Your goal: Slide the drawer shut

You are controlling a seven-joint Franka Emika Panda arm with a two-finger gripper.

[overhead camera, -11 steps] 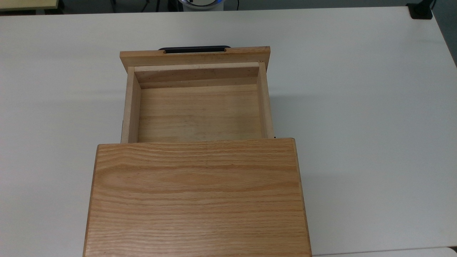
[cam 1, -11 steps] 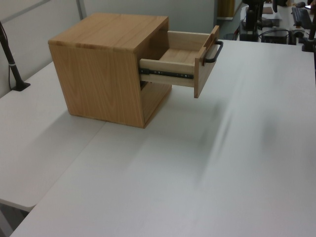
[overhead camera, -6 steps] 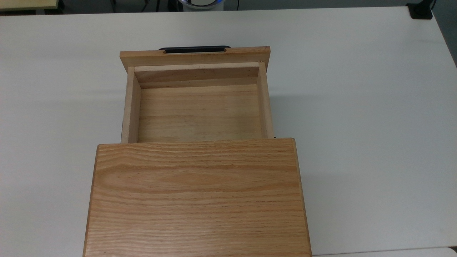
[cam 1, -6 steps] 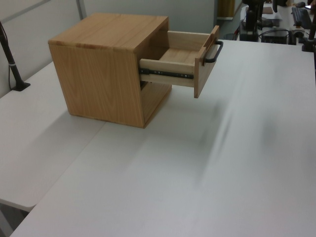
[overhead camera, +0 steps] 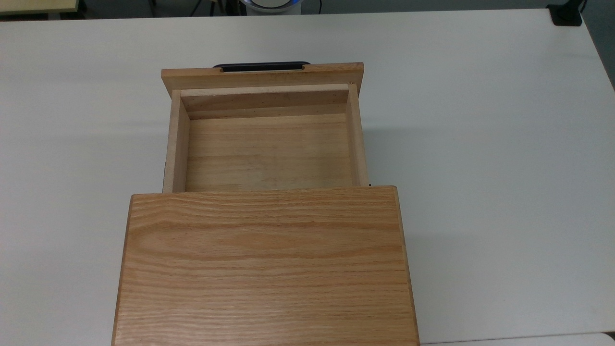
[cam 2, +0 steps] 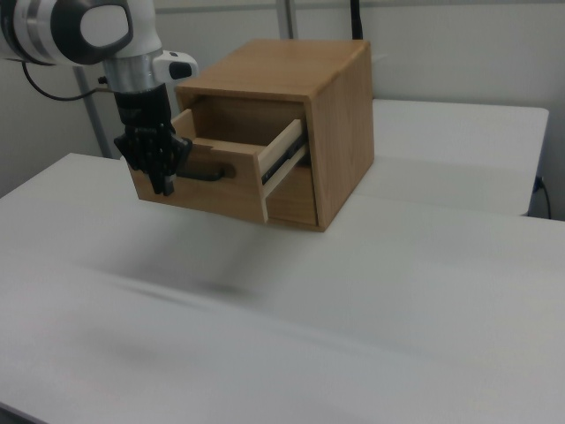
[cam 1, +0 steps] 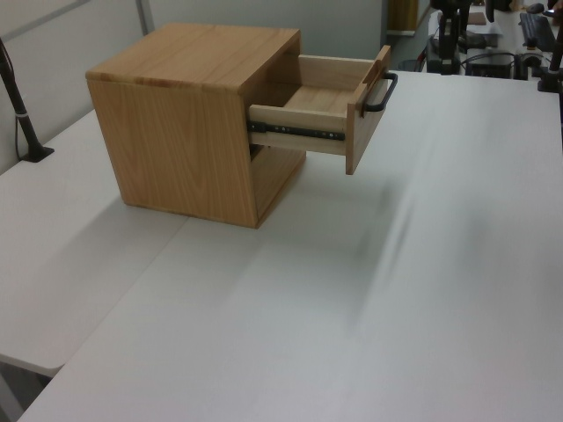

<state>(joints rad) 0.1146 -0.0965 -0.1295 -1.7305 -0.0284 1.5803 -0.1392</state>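
The drawer is a light oak box with nothing inside it, pulled well out of the oak cabinet on black side rails. Its wide front panel carries a long black bar handle. In the left view the drawer juts toward the left view's right, handle outermost. In the right view my gripper hangs pointing down in front of the drawer's front panel, over the left end of the handle. Whether it touches the panel cannot be told.
The cabinet stands on a wide white table with bare surface on all sides. A black clamp sits at the far right corner in the top view. A black post with a cable stands at the left view's left edge.
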